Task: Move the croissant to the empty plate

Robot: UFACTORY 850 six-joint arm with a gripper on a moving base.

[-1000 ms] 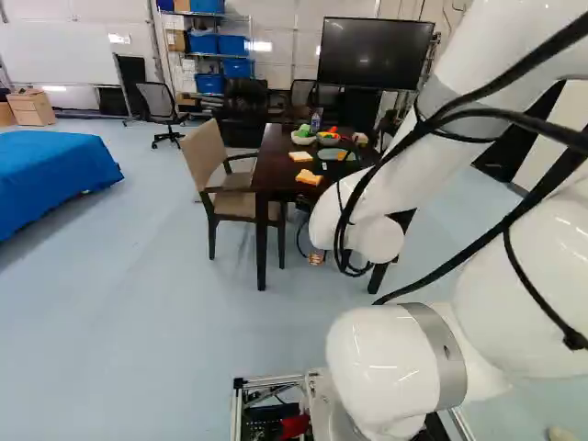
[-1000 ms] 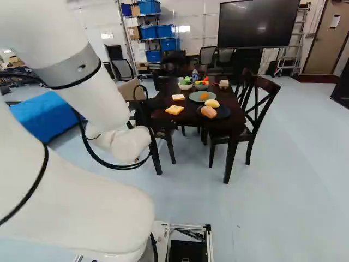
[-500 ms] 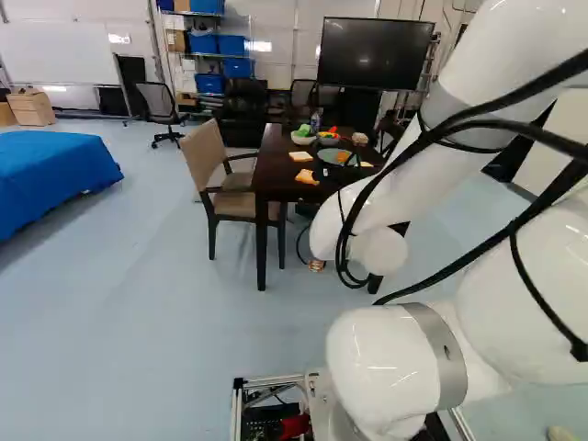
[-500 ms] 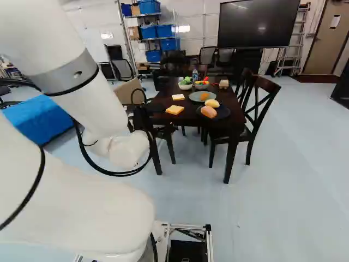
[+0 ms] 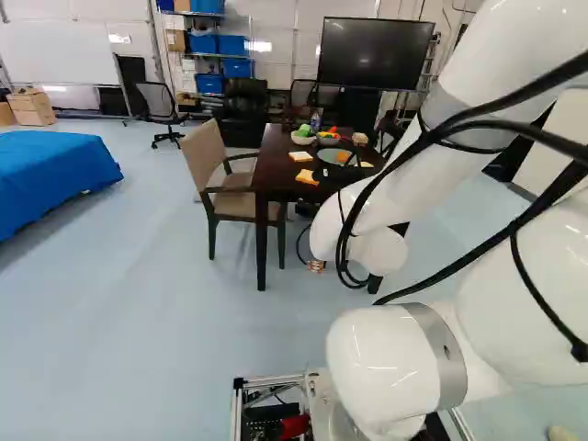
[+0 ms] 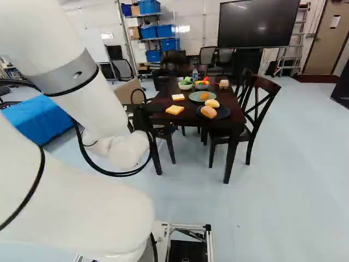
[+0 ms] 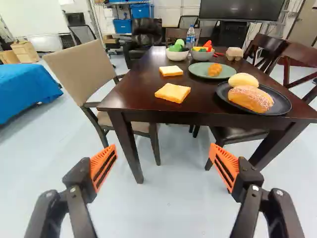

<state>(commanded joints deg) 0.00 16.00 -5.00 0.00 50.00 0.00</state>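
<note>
In the right base view the black gripper (image 6: 143, 118) shows partly, beyond the white wrist. In the wrist view the gripper (image 7: 163, 161) is wide open, nothing between its orange pads, short of the table's near edge and higher than its top. The croissant (image 7: 214, 70), small and golden-brown, lies on the green plate (image 7: 197, 70) well ahead, toward the right finger's side. Nearer on that side, a black plate (image 7: 284, 103) holds a pale roll (image 7: 242, 80) and a seeded bread (image 7: 251, 98). Both plates hold food.
The dark table (image 7: 143, 96) bears two bread slices (image 7: 172, 92), a white bowl (image 7: 177, 55), a grey bowl (image 7: 202, 56), a bottle (image 7: 190, 36) and an egg carton (image 7: 234, 53). A beige chair (image 7: 81, 67) stands left of it, dark chairs (image 6: 262, 103) right.
Over the last second the arm has shifted slightly, its wrist a little lower in the left base view; it has barely moved in the last half second. The base and the food have stayed put.
</note>
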